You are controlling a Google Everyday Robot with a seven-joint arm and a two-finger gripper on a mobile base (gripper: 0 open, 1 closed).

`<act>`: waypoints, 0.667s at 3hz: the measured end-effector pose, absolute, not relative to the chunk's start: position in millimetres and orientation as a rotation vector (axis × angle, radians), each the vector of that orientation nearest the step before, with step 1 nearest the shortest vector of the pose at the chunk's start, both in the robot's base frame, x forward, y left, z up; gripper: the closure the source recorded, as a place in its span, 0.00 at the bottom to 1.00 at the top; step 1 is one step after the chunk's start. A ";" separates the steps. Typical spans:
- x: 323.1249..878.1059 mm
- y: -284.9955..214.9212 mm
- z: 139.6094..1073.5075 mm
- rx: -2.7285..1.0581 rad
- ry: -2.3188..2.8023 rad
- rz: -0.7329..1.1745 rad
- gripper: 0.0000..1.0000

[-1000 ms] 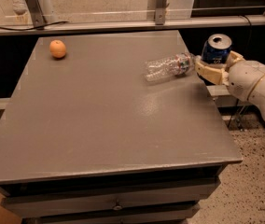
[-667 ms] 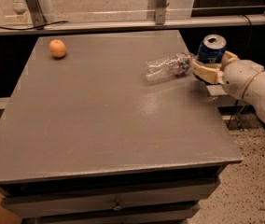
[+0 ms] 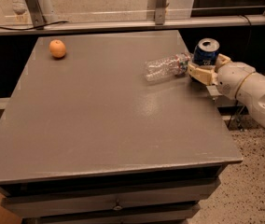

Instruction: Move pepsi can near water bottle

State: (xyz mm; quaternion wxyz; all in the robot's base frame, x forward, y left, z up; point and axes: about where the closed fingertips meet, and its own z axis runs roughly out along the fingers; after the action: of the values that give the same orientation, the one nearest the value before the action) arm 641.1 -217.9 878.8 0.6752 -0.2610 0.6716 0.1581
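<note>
The claw (image 3: 206, 68) is sitting at the right edge of the bench (image 3: 100, 125), toward the far right corner, and its two cream fingers (image 3: 195, 71) are pinching the lower part of the pepsi can (image 3: 206, 51) from either side. The can is standing upright in that grip, its silver top and pull-tab opening facing up and its dark blue side showing above the fingers. Whether the base of the can is resting on the bench or hanging just above it cannot be told. The white arm (image 3: 254, 87) is reaching in from the right, beyond the bench's right edge, and is sloping down toward the near right.

Just beside the claw, on its left, the water bottle (image 3: 165, 66) is lying on its side on the bench. Its label end is pointing at the can and is meeting the nearest finger, while its clear crinkled body is stretching away from the right edge toward the middle of the bench. Can and bottle are lying very close together; whether they are touching cannot be told.

Well apart from them, an orange (image 3: 57, 48) is resting near the far left corner. A drawer front (image 3: 116, 202) is showing under the near edge, and a metal rail (image 3: 123, 23) is running along behind the far edge.
</note>
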 end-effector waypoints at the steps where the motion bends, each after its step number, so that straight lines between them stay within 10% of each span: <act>1: 646.0 -218.5 866.3 -0.562 1.526 0.364 1.00; 2: 651.5 -212.2 860.3 -0.558 1.529 0.376 1.00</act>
State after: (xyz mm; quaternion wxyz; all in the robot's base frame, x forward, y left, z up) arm 651.5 -212.2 860.3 0.6708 -0.2479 0.6788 0.1671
